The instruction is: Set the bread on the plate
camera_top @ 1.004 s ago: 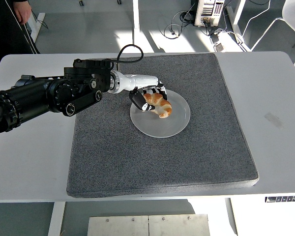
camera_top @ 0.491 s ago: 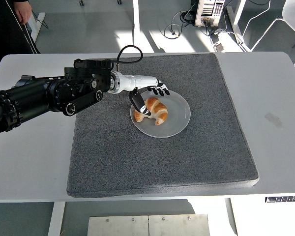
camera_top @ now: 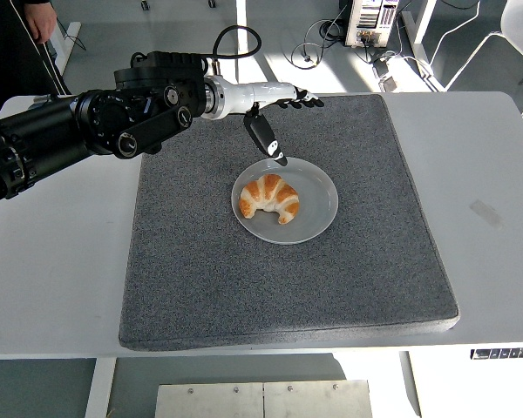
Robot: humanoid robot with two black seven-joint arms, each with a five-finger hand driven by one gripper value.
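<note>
One croissant [camera_top: 271,198] lies on the clear plate [camera_top: 321,205], left of its centre, plate on the grey mat [camera_top: 366,261] over the white surface [camera_top: 497,174]. Left hand [camera_top: 279,111] hangs above the plate's far rim, fingers spread, thumb pointing down, holding nothing. Risk: a low pull-away could let the thumb clip the rim, shifting plate and bread
</note>
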